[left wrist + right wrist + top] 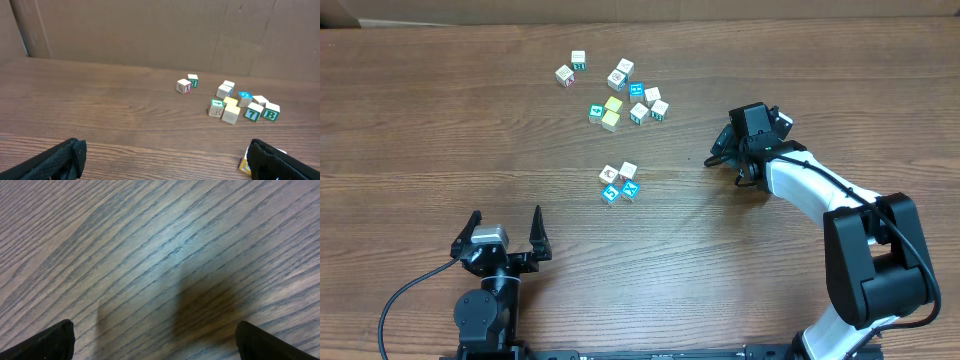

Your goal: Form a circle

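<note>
Currently, the unfinished grouping of four tiny toy cubes with white and cyan printed faces [620, 182] sits near the table centre as a tight cluster. A loose scatter of white, cyan and yellow cubes [618, 90] lies at 12 o'clock from it, well apart.

Legible print, left wrist view: a cube marked with a green "7" [252, 112] and a cube marked with a green "B" [270, 113]. Other faces are too small to read.

Surface: a brown wood-grain tabletop [440, 130], with a brown cardboard wall [150, 30] along the far edge.

The left gripper [504, 218] sits at 8 o'clock from the grouping, fingers spread wide and holding nothing. The right gripper [735, 160] sits at 3 o'clock, fingers apart over bare wood.
</note>
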